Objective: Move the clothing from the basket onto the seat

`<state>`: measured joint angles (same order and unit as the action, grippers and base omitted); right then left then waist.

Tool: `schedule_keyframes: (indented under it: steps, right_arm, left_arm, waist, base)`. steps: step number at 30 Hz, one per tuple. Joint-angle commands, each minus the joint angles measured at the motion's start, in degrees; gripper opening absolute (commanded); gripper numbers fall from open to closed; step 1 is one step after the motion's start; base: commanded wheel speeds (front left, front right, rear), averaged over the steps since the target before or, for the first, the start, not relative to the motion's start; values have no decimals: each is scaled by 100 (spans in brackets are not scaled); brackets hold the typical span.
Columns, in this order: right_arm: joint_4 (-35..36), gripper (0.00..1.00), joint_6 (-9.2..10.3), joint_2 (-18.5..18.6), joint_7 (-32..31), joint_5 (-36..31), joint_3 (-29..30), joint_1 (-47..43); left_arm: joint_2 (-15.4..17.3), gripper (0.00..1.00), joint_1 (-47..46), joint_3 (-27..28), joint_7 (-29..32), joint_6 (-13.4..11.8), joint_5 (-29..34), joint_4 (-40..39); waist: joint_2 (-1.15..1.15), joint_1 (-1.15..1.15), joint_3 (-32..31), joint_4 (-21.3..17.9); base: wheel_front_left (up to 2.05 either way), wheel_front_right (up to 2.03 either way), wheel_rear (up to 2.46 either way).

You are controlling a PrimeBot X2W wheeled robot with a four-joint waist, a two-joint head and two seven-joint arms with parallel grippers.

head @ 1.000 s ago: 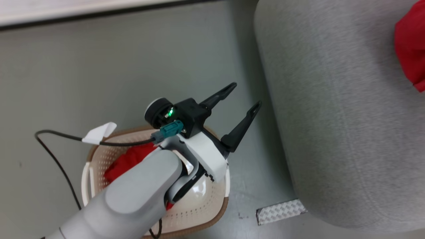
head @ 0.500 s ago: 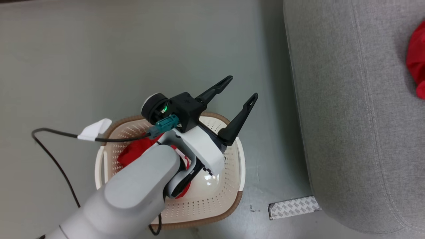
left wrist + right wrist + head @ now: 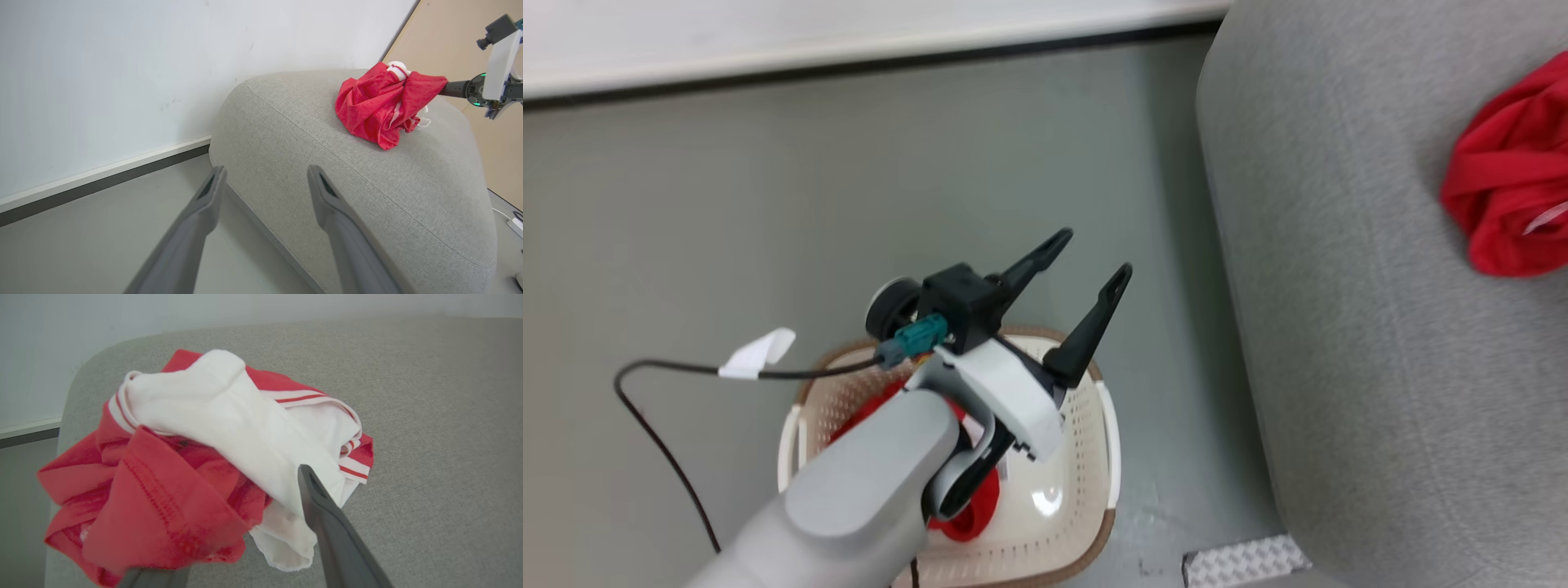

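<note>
**A:** What lies where?

**B:** A crumpled garment (image 3: 1503,204), red with white trim, rests on top of the seat (image 3: 1339,343), well in from its rounded edge. A second garment (image 3: 970,508) sits in the basket (image 3: 1088,425) on the floor (image 3: 768,204), near the seat.

**A:** And the end effectors?

**B:** The left end effector (image 3: 1093,253) hangs over the basket, fingers spread and empty. The right end effector (image 3: 249,473) is at the crumpled garment, fingers wide apart and not clamping. A red fold covers one finger.
</note>
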<state>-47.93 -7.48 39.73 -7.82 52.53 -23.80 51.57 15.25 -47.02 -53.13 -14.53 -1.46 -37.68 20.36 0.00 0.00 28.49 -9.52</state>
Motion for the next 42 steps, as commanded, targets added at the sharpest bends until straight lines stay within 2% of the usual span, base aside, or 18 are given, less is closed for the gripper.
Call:
schedule_keyframes:
  steps: [1, 8, 16, 21, 25, 34, 42]
  right_arm:
    - [9, 100, -3, 92, -79, 40, -85, -123]
    - [546, 100, -3, 272, -318, 126, -645, -403]
    - [1553, 100, -3, 504, 104, 235, -940, -841]
    - [2112, 100, -3, 486, 544, 188, -912, -1208]
    - [2481, 100, -3, 349, 974, 9, -838, -1601]
    - [2957, 100, -3, -588, 1834, -625, -537, -2583]
    - [3027, 100, -3, -1234, 2152, -1188, -38, -3575]
  left_arm:
    - [-2, 100, 139, 28, -22, 25, -85, 51]
    - [41, 100, 799, 351, -64, -50, -279, 140]
    - [192, 100, 1602, 1033, -60, -219, -228, -221]
    - [316, 100, 2057, 1409, -61, -337, -150, -439]
    - [394, 100, 2474, 1811, -61, -455, -82, -673]
    - [690, 100, 3498, 2878, -62, -784, 48, -1056]
    - [561, 100, 4237, 3632, -62, -886, 446, -1315]
  waist:
    - [0, 0, -386, -69]
    - [0, 0, -1370, -208]
    - [0, 0, -2211, -74]
    - [0, 0, -2653, 132]
    - [0, 0, -2920, 297]
    - [0, 0, -3142, 491]
    - [0, 0, -3213, 632]
  base:
    - [0, 0, 0]
    - [0, 0, 0]
    - [0, 0, 0]
    - [0, 0, 0]
    - [0, 0, 0]
    - [0, 0, 0]
    - [0, 0, 0]
